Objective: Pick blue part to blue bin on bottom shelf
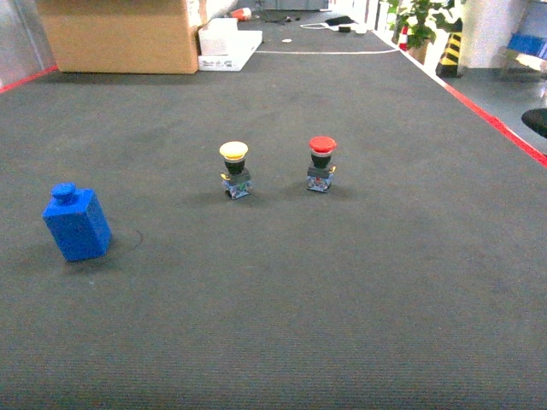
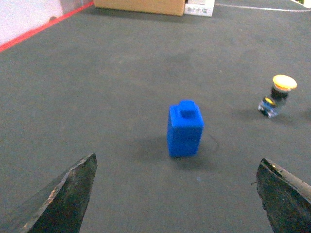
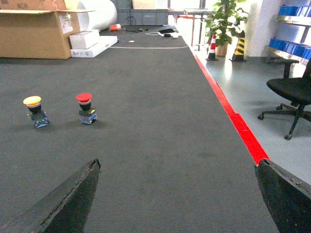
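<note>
Here, in your head view, the blue part [image 1: 77, 224] sits on the dark ribbed carpet [image 1: 342, 299] near its left edge: a boxy, smooth plastic block with a small round knob on top, tilted a little. Well to its right, toward the middle, stand two push buttons, each a mushroom cap on a black neck over a small squarish base: the yellow button [image 1: 234, 170] on the left and the red button [image 1: 321, 163] on the right, apart from each other. At the far left corner of the carpet you have a cardboard box [image 1: 124, 34], with flat white boxes [image 1: 226, 44] just beside it. A red stripe [image 1: 496, 124] runs along the carpet's right edge. No gripper shows here.

In your left wrist view, the left gripper [image 2: 180, 194] is spread wide, its two dark, worn, wedge-shaped fingers [image 2: 63, 199] at the bottom corners with nothing between them. The part lies ahead, centred between them and clear of both. The yellow button sits off to the right.

In your right wrist view, the right gripper [image 3: 177, 199] is likewise wide apart and empty over bare carpet. Both buttons stand at left; a black office chair [image 3: 291, 94] sits on the grey floor beyond the stripe.
</note>
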### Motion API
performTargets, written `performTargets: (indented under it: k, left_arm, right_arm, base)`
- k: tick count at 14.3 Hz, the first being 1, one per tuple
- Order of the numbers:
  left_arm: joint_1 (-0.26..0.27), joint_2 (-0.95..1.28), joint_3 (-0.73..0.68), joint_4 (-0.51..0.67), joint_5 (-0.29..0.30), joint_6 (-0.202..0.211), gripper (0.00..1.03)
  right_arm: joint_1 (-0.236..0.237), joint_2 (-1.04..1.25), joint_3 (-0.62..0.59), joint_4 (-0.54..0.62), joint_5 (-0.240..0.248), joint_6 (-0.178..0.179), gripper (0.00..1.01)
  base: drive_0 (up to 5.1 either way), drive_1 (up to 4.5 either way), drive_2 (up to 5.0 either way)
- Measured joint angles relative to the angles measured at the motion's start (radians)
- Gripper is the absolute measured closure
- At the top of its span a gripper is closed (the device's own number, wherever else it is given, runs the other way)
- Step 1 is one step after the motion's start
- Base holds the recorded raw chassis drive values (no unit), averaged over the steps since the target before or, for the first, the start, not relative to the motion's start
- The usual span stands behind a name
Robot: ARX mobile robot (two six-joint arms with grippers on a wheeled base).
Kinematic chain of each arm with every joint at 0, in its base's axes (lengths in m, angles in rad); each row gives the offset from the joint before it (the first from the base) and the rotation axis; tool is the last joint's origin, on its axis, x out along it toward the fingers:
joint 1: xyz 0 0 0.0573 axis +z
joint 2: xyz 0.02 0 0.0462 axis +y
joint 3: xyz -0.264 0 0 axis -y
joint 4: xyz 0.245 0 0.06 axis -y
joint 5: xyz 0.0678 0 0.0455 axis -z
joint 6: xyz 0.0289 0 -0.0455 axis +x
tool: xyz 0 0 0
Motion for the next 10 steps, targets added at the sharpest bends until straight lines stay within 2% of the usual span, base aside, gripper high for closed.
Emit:
performTargets:
  k: [1, 2, 4, 7, 10]
  left_arm:
    - [0.019, 0.247, 0.109, 0.170, 0.036, 0.019, 0.05]
    - [0.020, 0.411, 0.198, 0.228, 0.064, 0.028, 0.05]
    - [0.022, 0.639, 0.319, 0.206, 0.095, 0.028, 0.05]
    - [0.035, 0.855, 0.507, 0.200, 0.093, 0.026, 0.05]
    - [0.047, 1.043, 0.620, 0.164, 0.104, 0.034, 0.05]
  right_arm:
    - [0.000, 0.000, 0.000, 0.000, 0.000, 0.000, 0.03]
    - [0.000, 0.000, 0.000, 0.000, 0.000, 0.000, 0.03]
    - [0.000, 0.000, 0.000, 0.000, 0.000, 0.000, 0.03]
    - [0.000, 0.000, 0.000, 0.000, 0.000, 0.000, 0.03]
    - [0.000, 0.000, 0.000, 0.000, 0.000, 0.000, 0.03]
  base:
    - [0.0, 0.00, 0.0]
    - [0.0, 0.00, 0.0]
    - [0.0, 0.00, 0.0]
    - [0.0, 0.00, 0.0]
    - [0.0, 0.00, 0.0]
